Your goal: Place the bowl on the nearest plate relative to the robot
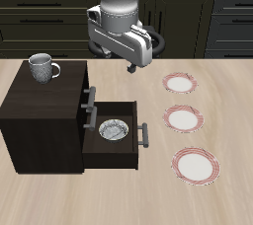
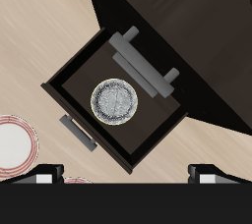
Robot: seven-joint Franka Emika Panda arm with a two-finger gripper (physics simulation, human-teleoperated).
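Observation:
The bowl (image 1: 113, 130), small, grey-white and speckled dark inside, sits in the open drawer (image 1: 99, 153) of a dark cabinet. In the wrist view the bowl (image 2: 115, 101) lies in the middle of the drawer (image 2: 69, 76). Three white plates with red-pink striped rims lie in a row beside the cabinet: the one farthest back (image 1: 181, 83), a middle one (image 1: 184, 119) and one nearest the table's front edge (image 1: 196, 166). My gripper (image 1: 133, 69) hangs open and empty high above the drawer. Its fingertips (image 2: 44, 175) show wide apart in the wrist view.
A grey handled mug (image 1: 42, 67) stands on top of the dark cabinet (image 1: 40, 111). The closed upper drawer's handle (image 1: 90, 108) sticks out above the open drawer. One plate (image 2: 12, 144) and the edge of another (image 2: 74, 180) show in the wrist view.

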